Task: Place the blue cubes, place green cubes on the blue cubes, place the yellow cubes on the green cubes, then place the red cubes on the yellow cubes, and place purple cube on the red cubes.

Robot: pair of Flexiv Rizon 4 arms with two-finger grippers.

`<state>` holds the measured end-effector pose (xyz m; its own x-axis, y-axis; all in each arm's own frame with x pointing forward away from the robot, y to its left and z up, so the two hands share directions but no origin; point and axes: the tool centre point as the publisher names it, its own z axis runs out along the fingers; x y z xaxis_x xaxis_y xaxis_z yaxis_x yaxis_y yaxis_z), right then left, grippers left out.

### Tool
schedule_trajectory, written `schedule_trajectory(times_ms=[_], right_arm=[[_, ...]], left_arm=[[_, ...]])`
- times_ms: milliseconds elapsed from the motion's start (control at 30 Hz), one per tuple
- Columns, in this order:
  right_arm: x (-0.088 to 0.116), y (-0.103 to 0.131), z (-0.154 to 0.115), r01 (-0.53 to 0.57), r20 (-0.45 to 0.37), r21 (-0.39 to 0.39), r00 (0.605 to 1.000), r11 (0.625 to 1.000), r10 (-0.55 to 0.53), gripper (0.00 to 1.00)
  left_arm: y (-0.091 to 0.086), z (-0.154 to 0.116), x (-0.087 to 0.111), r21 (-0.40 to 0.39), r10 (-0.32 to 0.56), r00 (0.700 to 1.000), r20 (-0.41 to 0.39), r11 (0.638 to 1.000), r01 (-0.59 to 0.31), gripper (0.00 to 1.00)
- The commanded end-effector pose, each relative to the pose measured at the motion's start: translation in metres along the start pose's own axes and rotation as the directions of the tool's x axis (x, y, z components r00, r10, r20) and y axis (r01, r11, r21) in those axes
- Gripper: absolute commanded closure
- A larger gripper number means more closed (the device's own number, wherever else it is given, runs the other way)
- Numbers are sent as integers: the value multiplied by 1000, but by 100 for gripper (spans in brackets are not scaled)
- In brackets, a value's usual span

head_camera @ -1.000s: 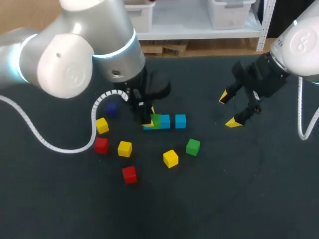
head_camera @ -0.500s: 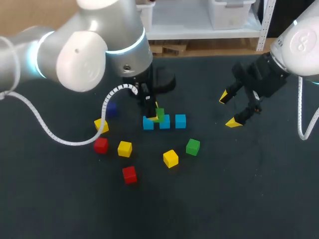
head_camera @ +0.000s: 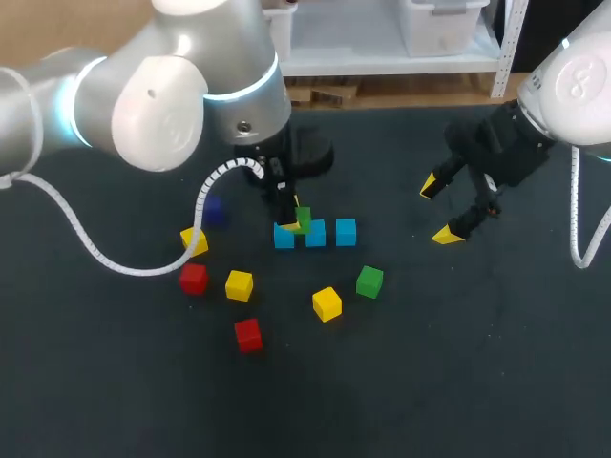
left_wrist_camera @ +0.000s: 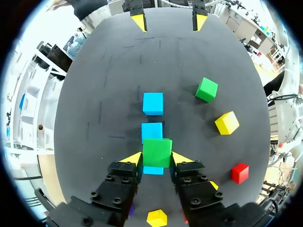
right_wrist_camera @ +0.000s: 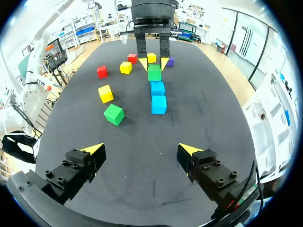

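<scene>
Three blue cubes [head_camera: 315, 233] lie in a row at the table's middle. My left gripper [head_camera: 295, 218] is shut on a green cube [left_wrist_camera: 157, 152], which hangs just above the row's left end and hides part of the nearest blue cube [left_wrist_camera: 152, 170]. A second green cube [head_camera: 369, 281] lies loose in front of the row's right end. Yellow cubes [head_camera: 326, 303], red cubes [head_camera: 248, 334] and a purple cube [head_camera: 213, 210] are scattered left and front. My right gripper [head_camera: 445, 207] hangs open and empty to the right of the row; in the right wrist view the right gripper [right_wrist_camera: 141, 151] faces along it.
Loose yellow cubes [head_camera: 239, 284] [head_camera: 195, 240] and a red cube [head_camera: 194, 278] sit left of the row, under the left arm's white cable [head_camera: 115, 262]. The dark tabletop [head_camera: 458, 363] is bare at the front right.
My left gripper has lowered the held green cube a little and carried it slightly right, above the blue row's left end. The right arm has not moved.
</scene>
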<state>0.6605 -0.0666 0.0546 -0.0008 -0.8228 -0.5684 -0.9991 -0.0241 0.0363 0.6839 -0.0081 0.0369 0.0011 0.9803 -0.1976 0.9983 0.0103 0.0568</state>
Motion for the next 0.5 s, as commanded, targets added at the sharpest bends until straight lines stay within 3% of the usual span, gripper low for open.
schedule_trajectory(times_ms=[33, 500], right_arm=[[0, -1, 0, 1, 2, -1, 1000, 1000, -1, 0], [0, -1, 0, 1, 2, -1, 1000, 1000, -1, 0]], left_arm=[[1, 3, 1, 7, -4, 1000, 0, 1000, 4, 100], [6, 6, 0, 19, -6, 1000, 5, 1000, 6, 100]])
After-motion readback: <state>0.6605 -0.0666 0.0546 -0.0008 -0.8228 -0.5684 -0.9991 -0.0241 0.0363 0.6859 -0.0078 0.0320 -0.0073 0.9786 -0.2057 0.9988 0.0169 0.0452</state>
